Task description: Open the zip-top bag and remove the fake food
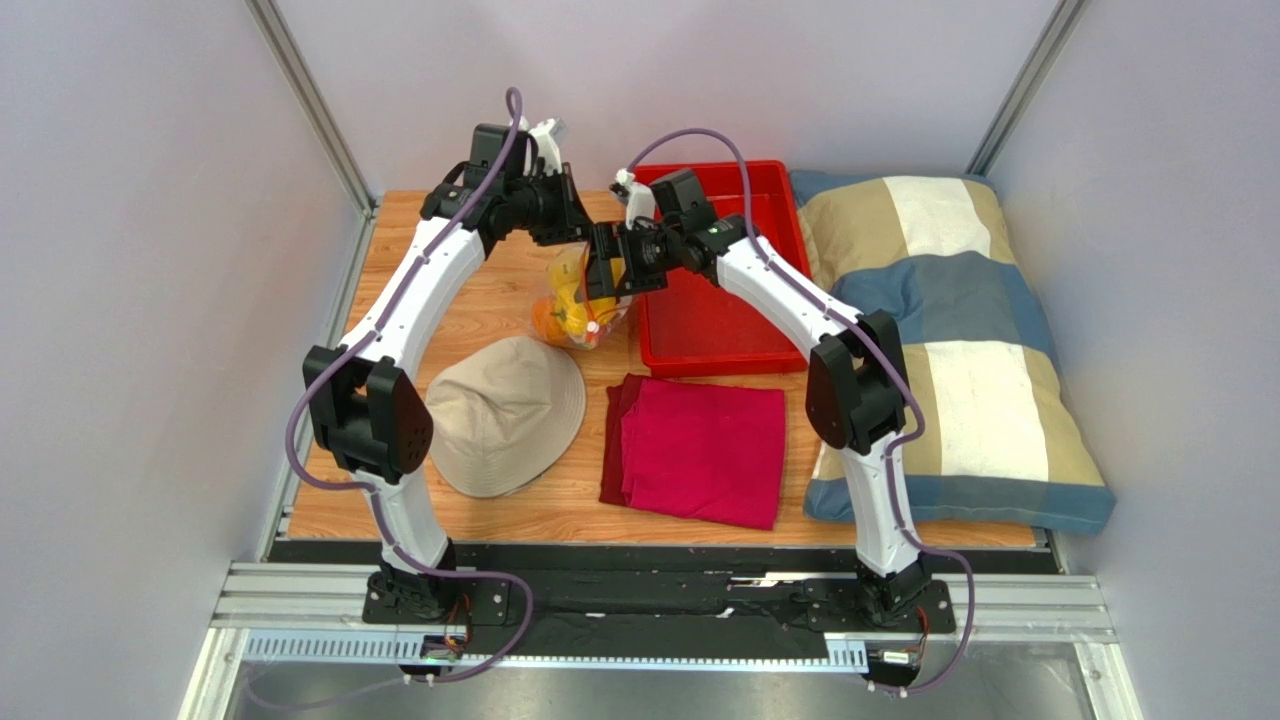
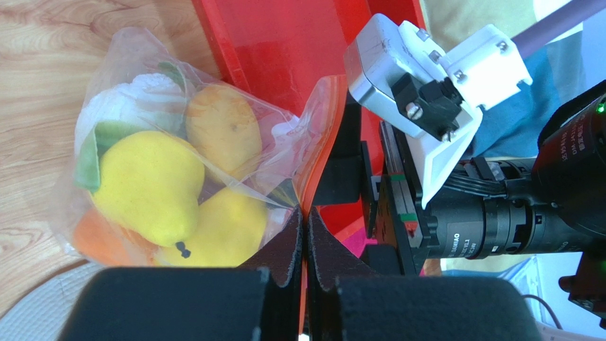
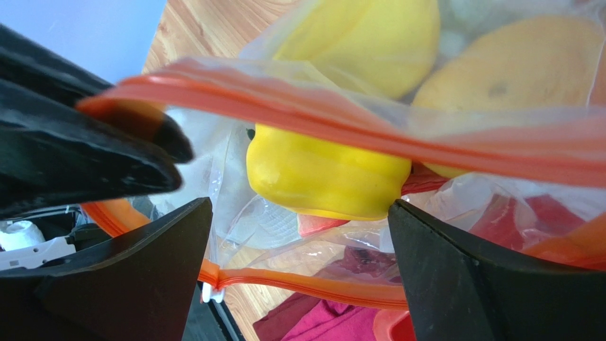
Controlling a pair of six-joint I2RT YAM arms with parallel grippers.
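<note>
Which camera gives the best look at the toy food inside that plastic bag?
The left wrist view: through the clear zip-top bag the fake food shows piece by piece: yellow fruits, an orange one, white cauliflower. The right wrist view catches mostly yellow pieces behind the orange zip strip. The top view shows a small yellow-orange patch.

Zip-top bag [image 1: 579, 308], mouth parted.
Clear crinkly plastic, orange-red zip strip [image 3: 341, 121] split in two lips; fake food [image 2: 149, 188] (yellow fruits, orange, cauliflower) bunched inside.
</note>
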